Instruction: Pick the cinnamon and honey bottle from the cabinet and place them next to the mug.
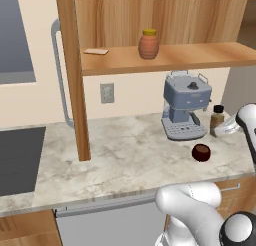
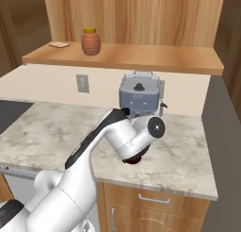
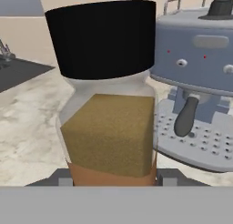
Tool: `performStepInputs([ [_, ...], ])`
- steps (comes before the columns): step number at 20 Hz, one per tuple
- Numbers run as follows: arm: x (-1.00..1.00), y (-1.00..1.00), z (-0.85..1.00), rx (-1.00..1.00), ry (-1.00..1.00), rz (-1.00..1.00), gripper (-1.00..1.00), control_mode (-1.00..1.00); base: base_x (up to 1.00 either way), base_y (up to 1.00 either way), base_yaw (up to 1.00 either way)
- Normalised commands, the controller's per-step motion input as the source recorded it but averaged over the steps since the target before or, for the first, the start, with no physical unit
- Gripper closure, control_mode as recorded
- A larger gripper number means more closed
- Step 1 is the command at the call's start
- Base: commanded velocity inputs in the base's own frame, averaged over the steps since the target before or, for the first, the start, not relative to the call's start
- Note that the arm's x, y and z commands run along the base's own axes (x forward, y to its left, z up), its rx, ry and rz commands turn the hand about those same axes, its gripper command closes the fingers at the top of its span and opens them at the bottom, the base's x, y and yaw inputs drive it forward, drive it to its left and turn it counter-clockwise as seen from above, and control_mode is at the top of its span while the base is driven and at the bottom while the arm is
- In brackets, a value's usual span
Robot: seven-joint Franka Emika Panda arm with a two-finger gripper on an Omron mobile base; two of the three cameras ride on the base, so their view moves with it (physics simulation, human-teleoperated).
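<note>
My hand (image 3: 111, 184) is clamped on the upright cinnamon (image 3: 108, 91); the mug (image 1: 201, 152) sits at seven o'clock of it on the worktop (image 1: 125, 150).

My white arm is hiding most of the mug (image 2: 134, 160). The cinnamon (image 3: 109, 95) is between my finger tips, so I can tell their grip.

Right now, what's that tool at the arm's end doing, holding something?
Tool: shut on the cinnamon, beside the coffee machine.
</note>
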Motion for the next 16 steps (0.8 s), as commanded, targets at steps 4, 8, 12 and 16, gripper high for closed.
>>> performStepInputs([
  [4, 0.19, 0.00, -0.42, -0.06, 0.00, 0.08, 1.00, -1.00, 0.00, 0.00, 0.00],
  [8, 0.43, -0.08, -0.59, -0.06, 0.00, 0.00, 1.00, -1.00, 0.00, 0.00, 0.00],
  [12, 0.28, -0.11, -0.32, -0.04, 0.00, 0.00, 1.00, -1.00, 0.00, 0.00, 0.00],
  [16, 0.02, -0.17, -0.05, 0.00, 0.00, -0.01, 1.00, -1.00, 0.00, 0.00, 0.00],
])
